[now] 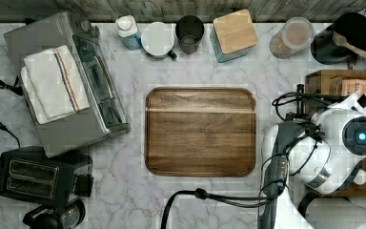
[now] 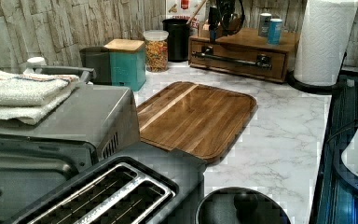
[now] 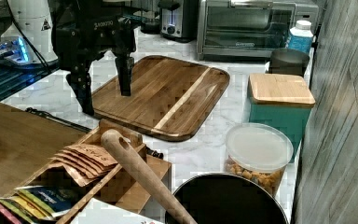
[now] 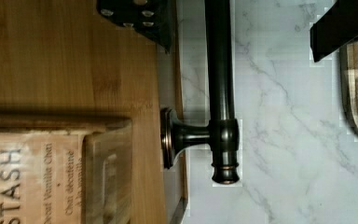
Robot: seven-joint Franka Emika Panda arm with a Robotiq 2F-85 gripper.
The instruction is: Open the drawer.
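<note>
We're in the approach step: end effector (image 3: 105,95) is spread wide, empty, hanging above the bar handle (image 4: 220,93) with one finger on the organizer side and one on the tabletop (image 1: 124,191) side. The drawer (image 2: 240,58) looks shut, at about 1 o'clock in the left view, behind the cutting board (image 2: 198,119). Next move, as we judge it: drop to straddle the bar, clamp, then pull straight out toward the board

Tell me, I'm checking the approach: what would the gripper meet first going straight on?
Probably the drawer's black bar handle, lying between the open gripper's fingers; one finger may clip the organizer top first.
</note>
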